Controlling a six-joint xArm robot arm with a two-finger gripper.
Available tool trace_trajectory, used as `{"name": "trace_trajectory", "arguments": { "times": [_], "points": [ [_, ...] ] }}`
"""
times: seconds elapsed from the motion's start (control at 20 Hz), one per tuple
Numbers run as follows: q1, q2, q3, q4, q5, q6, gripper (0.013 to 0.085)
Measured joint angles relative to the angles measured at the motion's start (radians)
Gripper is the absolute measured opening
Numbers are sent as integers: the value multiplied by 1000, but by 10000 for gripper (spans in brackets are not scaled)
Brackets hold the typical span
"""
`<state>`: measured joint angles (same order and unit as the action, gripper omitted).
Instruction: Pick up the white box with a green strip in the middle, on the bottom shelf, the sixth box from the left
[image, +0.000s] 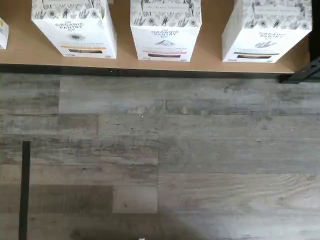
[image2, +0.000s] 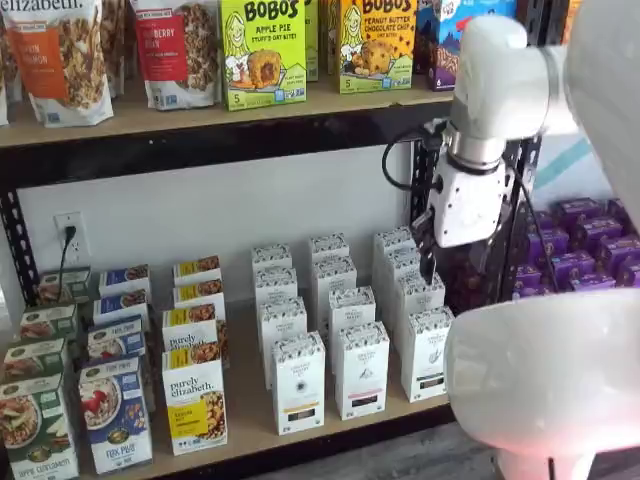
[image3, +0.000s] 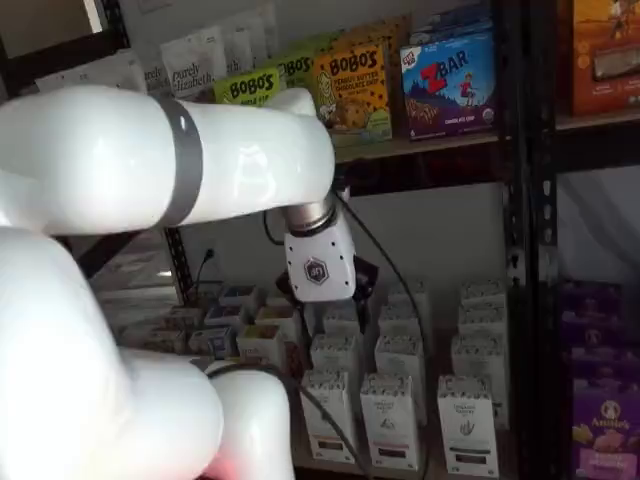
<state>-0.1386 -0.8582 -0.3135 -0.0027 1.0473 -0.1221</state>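
The white box (image2: 427, 352) with the dark greenish strip stands at the right end of the front row on the bottom shelf (image2: 250, 428). It also shows in the wrist view (image: 266, 30) and in a shelf view (image3: 467, 424). Two similar white boxes, one with a pink strip (image: 165, 29) and one with an orange strip (image: 75, 27), stand beside it. My gripper (image2: 428, 260) hangs above and in front of the rows of white boxes, apart from them. Its white body shows in both shelf views. The black fingers are spread apart, with a wide gap between them.
More white boxes stand in rows behind the front ones. Purely elizabeth boxes (image2: 195, 400) and colourful cartons (image2: 115, 415) fill the shelf's left. A black upright (image2: 520, 230) and purple boxes (image2: 580, 245) are to the right. The upper board (image2: 200, 115) holds Bobo's boxes. Grey plank floor (image: 160, 160) lies in front.
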Motion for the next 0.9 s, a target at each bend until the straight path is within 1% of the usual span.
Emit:
{"name": "trace_trajectory", "arguments": {
  "times": [0.2,0.35,0.5,0.65,0.8,0.85,0.9],
  "points": [
    [6,118,31,-8,-113,10,850],
    [13,211,56,-9,-222,17,850],
    [15,280,70,14,-301,3,850],
    [20,372,87,22,-422,-1,850],
    [19,479,86,4,-527,12,850],
    [17,516,81,-14,-561,25,850],
    [14,554,73,-44,-589,50,850]
  ]
}}
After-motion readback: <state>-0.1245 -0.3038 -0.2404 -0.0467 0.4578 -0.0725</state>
